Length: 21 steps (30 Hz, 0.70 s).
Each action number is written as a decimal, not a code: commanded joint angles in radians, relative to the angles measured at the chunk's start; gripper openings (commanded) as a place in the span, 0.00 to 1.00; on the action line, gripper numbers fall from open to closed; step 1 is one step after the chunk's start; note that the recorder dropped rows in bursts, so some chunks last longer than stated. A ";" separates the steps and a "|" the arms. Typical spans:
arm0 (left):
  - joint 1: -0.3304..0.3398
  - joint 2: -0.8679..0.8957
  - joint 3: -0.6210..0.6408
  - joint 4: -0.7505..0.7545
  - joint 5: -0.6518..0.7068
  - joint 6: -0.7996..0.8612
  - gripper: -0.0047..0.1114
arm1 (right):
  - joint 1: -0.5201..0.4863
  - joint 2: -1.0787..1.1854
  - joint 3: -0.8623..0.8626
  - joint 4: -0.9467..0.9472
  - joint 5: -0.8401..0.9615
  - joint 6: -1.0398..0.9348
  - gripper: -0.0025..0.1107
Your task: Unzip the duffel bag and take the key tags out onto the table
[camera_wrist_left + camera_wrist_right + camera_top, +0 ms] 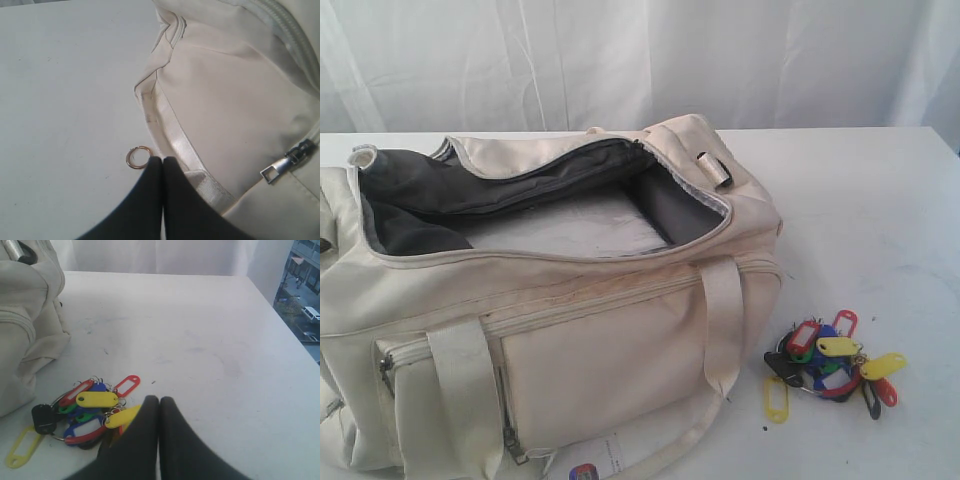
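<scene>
The duffel bag (600, 340) gapes unzipped, near left on the desk (860, 200). The key tags (830, 365) lie just right of it, apparently delivered. The left hand (162, 159) and right hand (159, 399) are closed, empty.

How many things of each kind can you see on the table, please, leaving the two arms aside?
Duffel bag: 1
Bunch of key tags: 1
Loose metal ring: 1
Paper label: 1
Total: 4
</scene>
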 commanded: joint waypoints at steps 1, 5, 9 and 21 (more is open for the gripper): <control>0.002 -0.005 0.003 -0.006 0.004 -0.008 0.04 | 0.004 -0.007 0.002 0.001 -0.018 0.000 0.02; 0.002 -0.005 0.003 -0.006 0.004 -0.008 0.04 | 0.004 -0.007 0.002 0.001 -0.018 0.000 0.02; 0.002 -0.005 0.003 -0.006 0.004 -0.008 0.04 | 0.004 -0.007 0.002 0.003 -0.018 0.000 0.02; 0.002 -0.005 0.003 -0.006 0.004 -0.008 0.04 | 0.019 -0.007 0.002 0.003 -0.018 0.000 0.02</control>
